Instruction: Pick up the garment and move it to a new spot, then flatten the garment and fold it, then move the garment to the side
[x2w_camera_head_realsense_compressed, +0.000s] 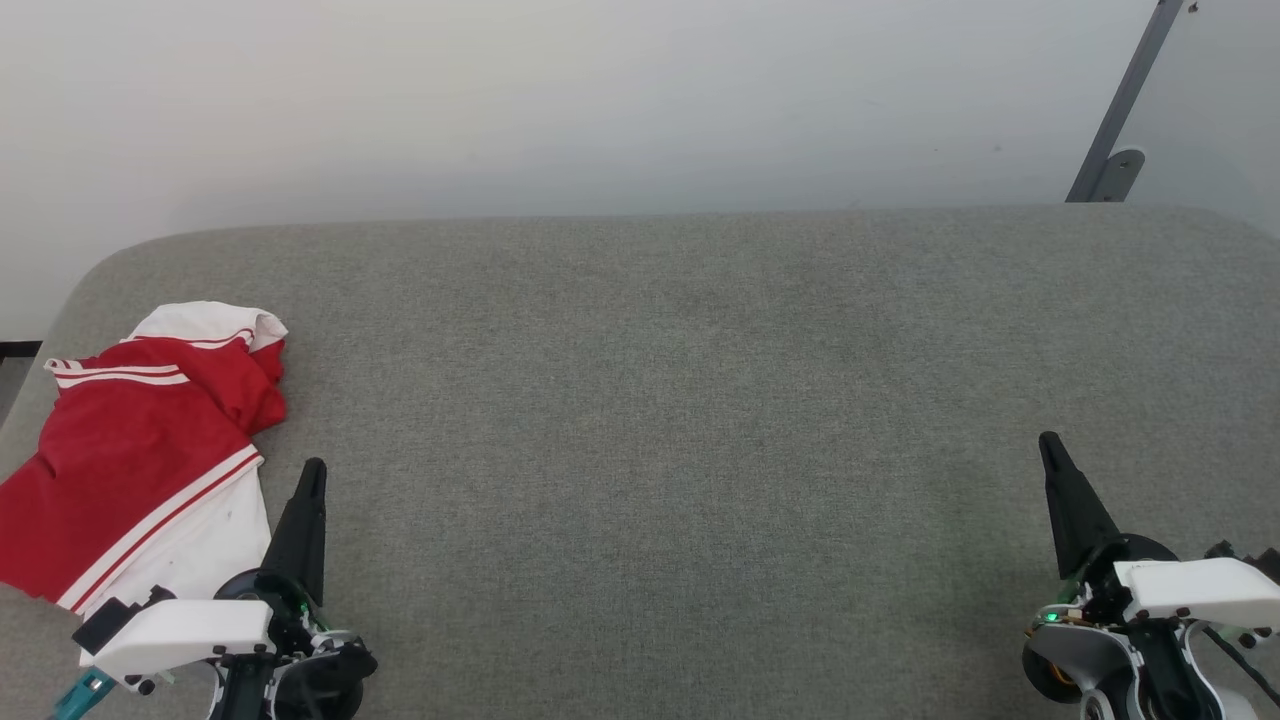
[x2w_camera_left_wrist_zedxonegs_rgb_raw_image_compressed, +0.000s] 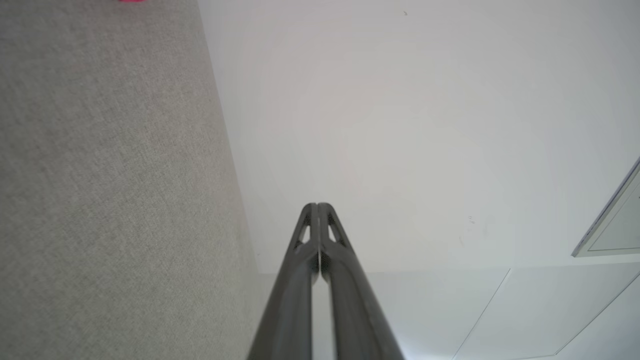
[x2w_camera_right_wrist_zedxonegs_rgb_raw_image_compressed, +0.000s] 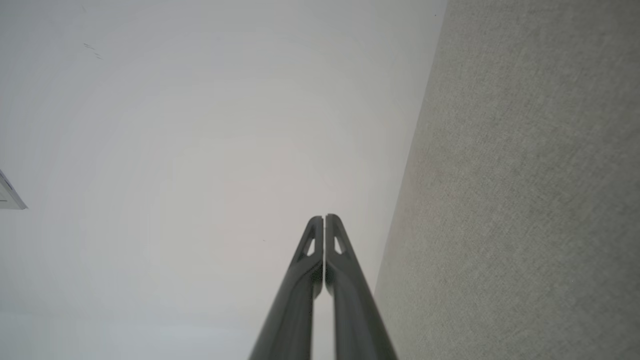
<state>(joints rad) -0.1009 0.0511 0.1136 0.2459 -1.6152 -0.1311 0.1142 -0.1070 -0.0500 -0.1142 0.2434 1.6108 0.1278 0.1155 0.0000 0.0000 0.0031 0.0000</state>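
Head view, garment: the crumpled bright red short-sleeved cloth garment (x2w_camera_head_realsense_compressed: 130, 450), with white sleeves and striped trim, lies at the left end of the grey fabric-covered counter (x2w_camera_head_realsense_compressed: 650, 400), reaching the counter's left rim.
Head view, left tool: my left tool (x2w_camera_head_realsense_compressed: 312, 475) has its two dark fingers pressed together on nothing and points away from me, just beside the garment's right edge.
Head view, right tool: my right tool (x2w_camera_head_realsense_compressed: 1048, 445) is likewise closed and empty, at the counter's right end, well apart from the garment.
Head view, key relation: the garment sits to the left of my left tool. Its long axis runs from near-left to far-right, roughly along my fingers. My left arm is plainly the nearer one.
Left wrist view: my left tool (x2w_camera_left_wrist_zedxonegs_rgb_raw_image_compressed: 317, 207) is closed tight with nothing between the fingers. Grey counter is on one side and a pale wall (x2w_camera_left_wrist_zedxonegs_rgb_raw_image_compressed: 400, 125) ahead.
Right wrist view: my right tool (x2w_camera_right_wrist_zedxonegs_rgb_raw_image_compressed: 324, 218) is closed and empty, with counter beside it.
Judgement: the pick-up is not yet begun. I reckon the left tool must open and swing leftward onto the cloth.
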